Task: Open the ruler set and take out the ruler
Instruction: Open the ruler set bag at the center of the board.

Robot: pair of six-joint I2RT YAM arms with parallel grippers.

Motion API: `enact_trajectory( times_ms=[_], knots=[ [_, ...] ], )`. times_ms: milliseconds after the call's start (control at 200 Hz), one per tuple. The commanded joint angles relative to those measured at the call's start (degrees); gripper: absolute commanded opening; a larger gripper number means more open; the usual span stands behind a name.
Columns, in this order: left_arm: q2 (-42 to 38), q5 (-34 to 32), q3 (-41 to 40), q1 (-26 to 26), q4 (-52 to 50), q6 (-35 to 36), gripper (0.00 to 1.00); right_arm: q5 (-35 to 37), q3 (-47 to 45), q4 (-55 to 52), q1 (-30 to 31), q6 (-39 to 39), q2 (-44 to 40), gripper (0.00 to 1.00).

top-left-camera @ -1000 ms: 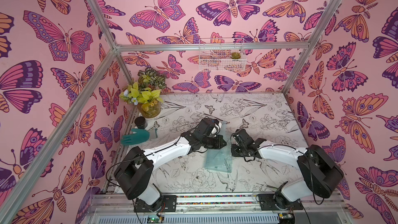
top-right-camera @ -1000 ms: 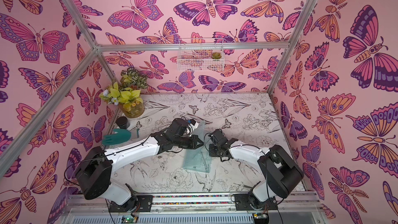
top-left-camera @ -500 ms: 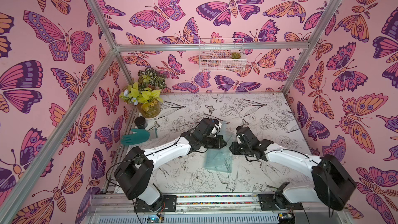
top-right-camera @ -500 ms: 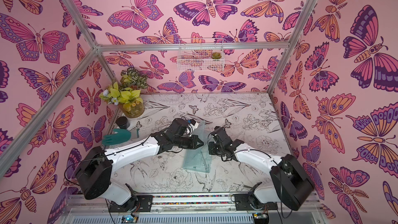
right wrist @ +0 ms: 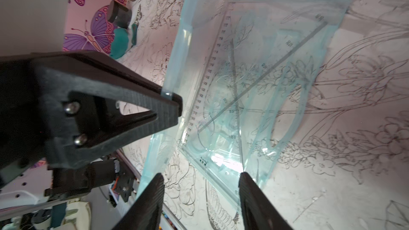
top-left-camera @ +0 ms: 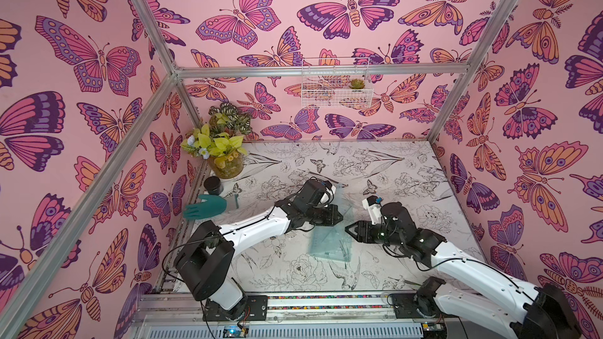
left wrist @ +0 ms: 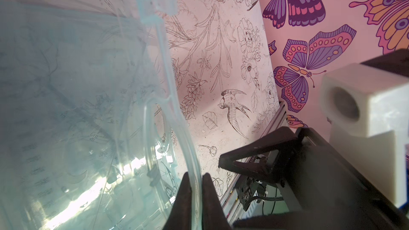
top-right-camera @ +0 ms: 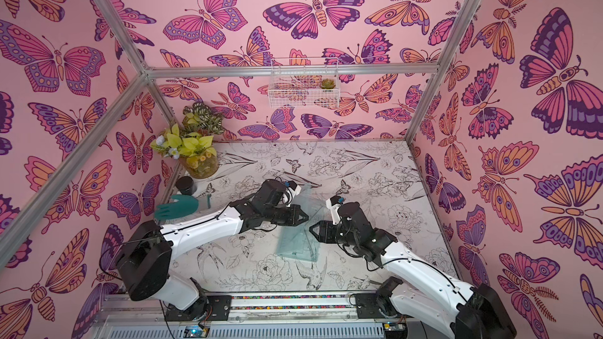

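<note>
Pink butterfly-print walls (top-left-camera: 293, 11) box in a white desk (top-left-camera: 391, 164) covered in line-drawn flowers and birds. A leafy bouquet in a glass vase (top-left-camera: 225, 161), a small black jar (top-left-camera: 213, 185) and a teal rubber glove (top-left-camera: 205, 207) sit along its left edge, and a white wire basket (top-left-camera: 336, 88) hangs on the back wall. Mid-desk, between the two arms, the ruler set (top-left-camera: 329, 246), a thin see-through aqua plastic case, lies open like a book. One half is flat with a clear triangle ruler (right wrist: 232, 74) in it, the other is tilted up with its rim clenched in the left claw (left wrist: 197, 174), and the right claw (right wrist: 201, 174) hangs just beside the flat half, released and holding nothing.
</note>
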Motion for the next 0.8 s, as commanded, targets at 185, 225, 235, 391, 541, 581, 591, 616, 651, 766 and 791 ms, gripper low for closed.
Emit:
enact_trajectory(
  times_ms=[185, 225, 235, 391, 541, 581, 591, 616, 651, 766, 791],
  knots=[
    [0.75, -1.01, 0.95, 0.35, 0.19, 1.79, 0.00, -3.65, -0.84, 6.87, 2.34, 4.09, 2.05, 0.58],
    [0.77, -0.93, 1.04, 0.35, 0.19, 1.80, 0.00, -3.47, -0.80, 7.60, 3.00, 4.47, 2.58, 0.57],
    [0.79, -0.95, 1.08, 0.38, 0.23, 1.73, 0.00, -3.45, -0.77, 7.79, 3.16, 4.56, 2.74, 0.57],
    [0.86, -0.93, 1.34, 0.36, 0.16, 1.64, 0.00, -1.96, 0.42, 9.26, 6.30, 4.48, 5.91, 0.57],
    [0.68, -1.04, 1.39, 0.32, 0.23, 1.51, 0.00, -1.02, 1.42, 10.74, 8.42, 4.86, 7.86, 0.56],
    [0.64, -0.97, 1.40, 0.30, 0.22, 1.45, 0.01, -0.62, 1.74, 10.78, 8.88, 4.77, 7.97, 0.55],
    [0.61, -1.01, 1.39, 0.28, 0.17, 1.47, 0.01, -0.61, 1.76, 10.78, 8.93, 4.76, 8.00, 0.55],
    [0.57, -1.03, 1.31, 0.30, 0.16, 1.53, 0.02, -0.50, 1.92, 10.78, 9.13, 4.76, 8.10, 0.55],
    [0.48, -1.05, 1.21, 0.29, 0.16, 1.54, 0.02, -0.47, 2.07, 10.87, 9.24, 4.76, 8.25, 0.55],
    [0.18, -1.31, 0.99, 0.30, -0.02, 1.53, 0.05, -0.49, 2.47, 12.21, 9.82, 5.33, 9.13, 0.54],
    [0.20, -1.36, 0.91, 0.25, -0.09, 1.46, 0.06, -0.59, 2.56, 12.56, 9.92, 5.46, 9.46, 0.54]
  ],
)
